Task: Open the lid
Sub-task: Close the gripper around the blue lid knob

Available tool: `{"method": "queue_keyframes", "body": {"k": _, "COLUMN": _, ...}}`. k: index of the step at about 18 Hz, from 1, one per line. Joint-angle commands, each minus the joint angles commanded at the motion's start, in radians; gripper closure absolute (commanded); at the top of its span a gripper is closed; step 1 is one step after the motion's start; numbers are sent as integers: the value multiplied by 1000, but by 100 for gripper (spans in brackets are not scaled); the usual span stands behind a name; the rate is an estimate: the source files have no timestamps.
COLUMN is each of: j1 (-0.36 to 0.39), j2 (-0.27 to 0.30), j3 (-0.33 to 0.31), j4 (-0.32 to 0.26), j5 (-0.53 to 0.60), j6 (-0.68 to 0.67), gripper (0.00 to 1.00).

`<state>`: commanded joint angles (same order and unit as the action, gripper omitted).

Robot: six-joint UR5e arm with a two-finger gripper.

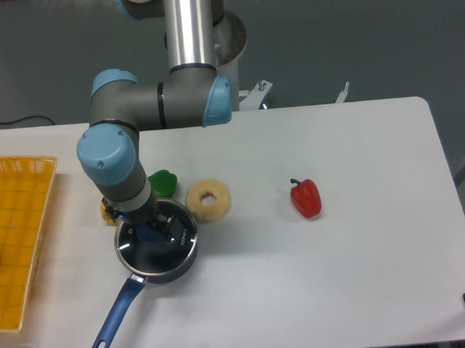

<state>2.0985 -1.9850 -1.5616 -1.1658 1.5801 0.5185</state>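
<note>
Glass lid [147,249] under hand [152,232]

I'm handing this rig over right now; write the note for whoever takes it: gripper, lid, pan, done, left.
Gripper: down on the blue centre knob; the jaws are still open.
Round clear glass lid: seated on the dark blue long-handled saucepan, near the table's front left.
Done: arm brought to the knob.
Left: close the jaws on the knob, lift the lid off, set it on bare table.

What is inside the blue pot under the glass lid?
Through the lid, which sits on the saucepan, only a dark inside shows. The gripper at the blue knob covers part, so any contents cannot be told.
</note>
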Motion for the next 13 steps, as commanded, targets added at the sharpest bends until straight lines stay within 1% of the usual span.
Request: {"method": "queue_keyframes", "body": {"k": 13, "j1": -6, "j2": -3, "j3": -8, "j4": 3, "j5": -5, "j6": -2, "gripper": 0}}
